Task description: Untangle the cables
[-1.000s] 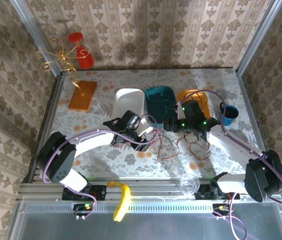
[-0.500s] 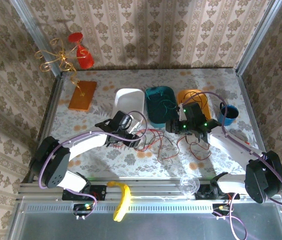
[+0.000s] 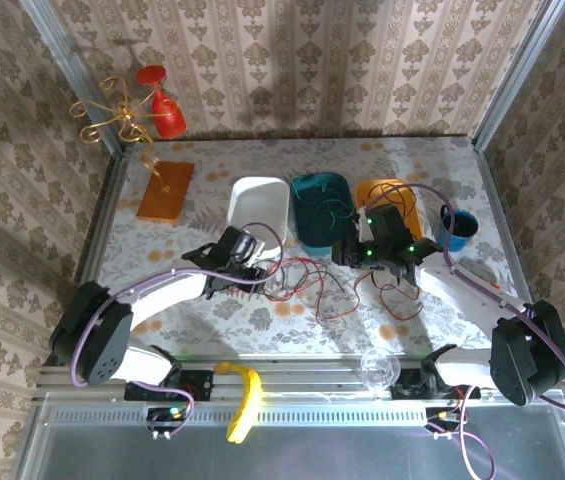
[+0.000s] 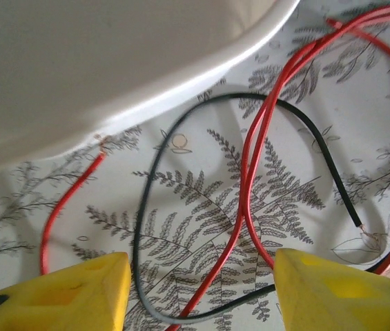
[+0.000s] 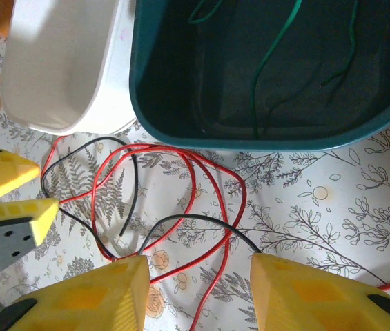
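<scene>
The left tool hangs low over the surface, just near of the white tray. In its wrist view its jaws stand well apart with nothing clamped. A black cable curves in a loop across the gap between the two yellow fingers, and a pair of red cables runs through the same gap and off to the far right. Another red cable end lies just beside the white tray's rim.

The right tool sits to the right, just near of the teal tray. Its jaws are also open and grip nothing. In its wrist view a red cable crosses the gap between its fingers. A black cable ends close to the right-hand finger; I cannot tell whether it touches.

The red and black cables lie in loose overlapping loops on the surface between the two tools, near of both trays. Thin green cables lie inside the teal tray. The left tool shows at the left edge of that view, beside the outermost red loop.
</scene>
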`<state>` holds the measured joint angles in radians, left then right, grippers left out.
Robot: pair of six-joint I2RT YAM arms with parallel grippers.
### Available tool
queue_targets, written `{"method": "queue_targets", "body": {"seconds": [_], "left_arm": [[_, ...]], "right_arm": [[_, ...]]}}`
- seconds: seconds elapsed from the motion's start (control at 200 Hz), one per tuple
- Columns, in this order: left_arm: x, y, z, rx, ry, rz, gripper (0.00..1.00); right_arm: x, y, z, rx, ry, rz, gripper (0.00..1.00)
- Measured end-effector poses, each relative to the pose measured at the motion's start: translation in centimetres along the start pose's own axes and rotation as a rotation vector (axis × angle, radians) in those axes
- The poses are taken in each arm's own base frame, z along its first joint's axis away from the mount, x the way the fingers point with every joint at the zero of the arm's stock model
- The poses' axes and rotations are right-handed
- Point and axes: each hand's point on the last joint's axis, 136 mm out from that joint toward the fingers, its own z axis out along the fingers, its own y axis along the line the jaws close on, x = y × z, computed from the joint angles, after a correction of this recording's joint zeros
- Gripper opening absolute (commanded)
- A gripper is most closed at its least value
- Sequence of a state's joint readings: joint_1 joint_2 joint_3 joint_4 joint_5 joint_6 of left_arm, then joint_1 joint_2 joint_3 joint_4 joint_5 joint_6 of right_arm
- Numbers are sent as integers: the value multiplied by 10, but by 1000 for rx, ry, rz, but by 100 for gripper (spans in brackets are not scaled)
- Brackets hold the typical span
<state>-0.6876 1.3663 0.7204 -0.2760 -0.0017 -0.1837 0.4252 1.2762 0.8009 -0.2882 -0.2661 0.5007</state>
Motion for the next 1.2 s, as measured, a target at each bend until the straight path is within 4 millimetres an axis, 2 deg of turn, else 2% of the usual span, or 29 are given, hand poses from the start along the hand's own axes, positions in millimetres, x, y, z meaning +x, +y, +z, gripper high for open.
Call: {"method": "queue_targets", "body": {"seconds": [0.18, 0.36, 0.4, 0.495, 0.605, 0.78, 0.845, 0.915, 1.09, 1.195], "left_arm": [[-10, 7, -18, -31, -87, -7, 57], [7, 13, -1, -30, -10, -44, 55], [13, 13, 6, -27, 21, -51, 49], [26, 12, 18, -22, 81, -72, 24], [28, 12, 22, -21, 95, -71, 1], [5, 7, 13, -15, 38, -25, 0], [-9, -1, -4, 3, -10, 19, 0], [-32, -13, -35, 41, -94, 62, 0], [-99, -38, -141, 145, -359, 169, 0], [-118, -52, -185, 206, -421, 236, 0]], "right_arm": [[0, 0, 0, 0, 0, 0, 44], [0, 0, 0, 0, 0, 3, 44], [0, 0, 0, 0, 0, 3, 44], [0, 0, 0, 0, 0, 3, 44], [0, 0, 0, 1, 0, 2, 44], [-1, 0, -1, 4, -4, -1, 44], [-3, -2, -4, 18, -18, -3, 44], [-9, -4, -10, 38, -54, -5, 44], [-29, -28, -31, 129, -182, 58, 44], [-37, -49, -40, 183, -235, 127, 44]]}}
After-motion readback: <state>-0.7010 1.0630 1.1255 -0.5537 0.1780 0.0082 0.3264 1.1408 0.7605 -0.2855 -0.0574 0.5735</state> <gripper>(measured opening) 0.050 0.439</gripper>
